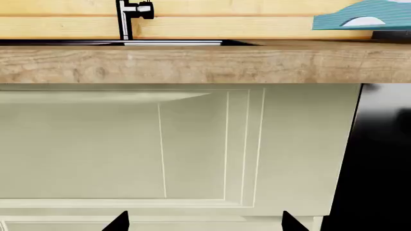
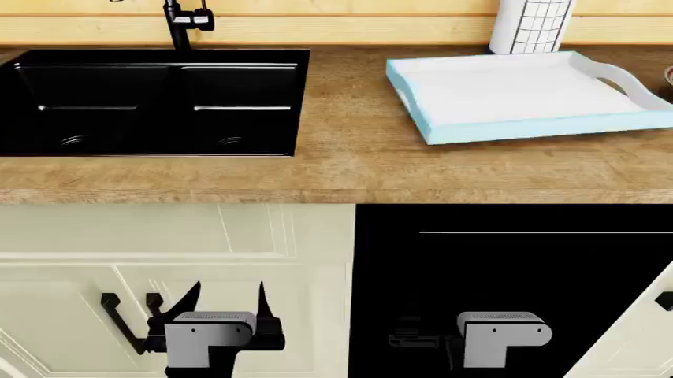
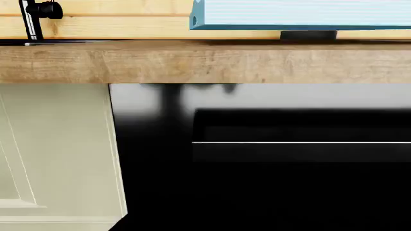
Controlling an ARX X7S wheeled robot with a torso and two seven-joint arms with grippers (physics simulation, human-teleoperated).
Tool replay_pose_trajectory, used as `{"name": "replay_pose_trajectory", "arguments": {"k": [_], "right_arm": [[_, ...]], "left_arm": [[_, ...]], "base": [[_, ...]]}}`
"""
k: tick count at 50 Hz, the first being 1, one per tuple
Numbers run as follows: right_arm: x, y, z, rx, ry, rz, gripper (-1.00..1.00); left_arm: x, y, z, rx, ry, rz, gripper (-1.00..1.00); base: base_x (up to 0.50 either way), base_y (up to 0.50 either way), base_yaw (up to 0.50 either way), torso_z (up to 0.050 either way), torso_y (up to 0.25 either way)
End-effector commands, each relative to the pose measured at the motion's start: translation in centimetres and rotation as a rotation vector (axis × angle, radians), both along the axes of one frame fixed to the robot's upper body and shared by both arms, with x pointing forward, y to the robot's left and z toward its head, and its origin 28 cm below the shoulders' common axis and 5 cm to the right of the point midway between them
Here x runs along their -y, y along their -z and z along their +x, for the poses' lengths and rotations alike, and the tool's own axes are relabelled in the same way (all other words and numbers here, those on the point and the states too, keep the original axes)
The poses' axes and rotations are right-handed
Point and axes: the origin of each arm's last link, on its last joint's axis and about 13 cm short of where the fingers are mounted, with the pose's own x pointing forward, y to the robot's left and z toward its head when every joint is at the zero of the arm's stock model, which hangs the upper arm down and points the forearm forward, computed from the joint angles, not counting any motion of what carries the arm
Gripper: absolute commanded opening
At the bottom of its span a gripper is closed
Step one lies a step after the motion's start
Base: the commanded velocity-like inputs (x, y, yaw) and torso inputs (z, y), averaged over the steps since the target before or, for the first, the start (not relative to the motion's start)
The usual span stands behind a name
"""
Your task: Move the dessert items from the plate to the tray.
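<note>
The tray (image 2: 526, 120), white inside with light-blue walls, lies empty on the back right of the counter. Its blue wall also shows in the left wrist view (image 1: 366, 17) and the right wrist view (image 3: 301, 14). The dessert items and the plate are out of view. My left gripper (image 2: 228, 287) hangs below the counter edge before a cream cabinet door, open and holding nothing (image 1: 205, 214). My right gripper (image 2: 421, 335) hangs at the same height before a black appliance front. Only one dark finger edge (image 3: 119, 224) shows, far to one side, so it reads as open.
The wooden counter (image 2: 347, 169) carries a black double sink (image 2: 158, 94) with a black faucet (image 2: 179, 24) at the left. A paper towel roll (image 2: 531, 24) stands behind the tray. A black cabinet handle (image 2: 121, 323) sits beside my left gripper. A reddish sliver (image 2: 669, 75) shows at the right edge.
</note>
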Motion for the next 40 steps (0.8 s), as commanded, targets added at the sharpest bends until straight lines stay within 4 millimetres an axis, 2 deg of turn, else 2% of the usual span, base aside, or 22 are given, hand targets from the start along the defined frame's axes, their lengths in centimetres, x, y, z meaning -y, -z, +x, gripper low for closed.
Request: {"name": "replay_pose_trajectory", "arguments": {"k": [1, 15, 40], "right_arm": [[-0.04, 0.04, 0.08, -0.001, -0.005, 0.002, 1.00], [-0.02, 0.41, 0.36, 0.003, -0.015, 0.012, 1.00], [-0.05, 0.26, 0.42, 0.002, -0.028, 0.021, 1.00]], "left_arm": [[0.13, -0.09, -0.09, 0.015, 0.014, 0.007, 1.00], [0.34, 0.17, -0.05, -0.019, 0.042, 0.037, 1.00], [0.45, 0.74, 0.13, -0.022, 0.043, 0.045, 1.00]], "base": [[0.00, 0.00, 0.00, 0.000, 0.000], [0.00, 0.00, 0.00, 0.000, 0.000], [-0.04, -0.50, 0.00, 0.000, 0.000]]}}
